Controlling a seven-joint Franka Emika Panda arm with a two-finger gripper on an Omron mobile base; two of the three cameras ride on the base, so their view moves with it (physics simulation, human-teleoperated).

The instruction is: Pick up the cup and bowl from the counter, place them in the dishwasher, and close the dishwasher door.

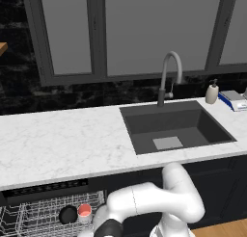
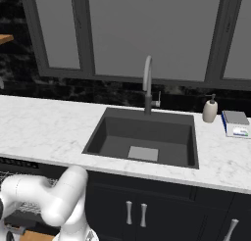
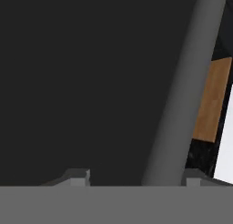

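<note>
cup (image 1: 84, 211) beside bowl (image 1: 68, 214) in dishwasher rack (image 1: 29, 219); claw (image 3: 136, 177) near door handle (image 3: 182, 95).

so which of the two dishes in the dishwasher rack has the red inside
The cup, the pale-walled one with the red-pink inside, sitting on the right of the pair in the white rack. The bowl touching its left side is all black.

Grey faucet (image 1: 170, 72) behind sink (image 1: 176, 126); soap dispenser (image 1: 212, 92) right of faucet.

Grey windows (image 1: 159, 31), black marble backsplash (image 1: 82, 97), wood floor (image 1: 223, 229).
</note>
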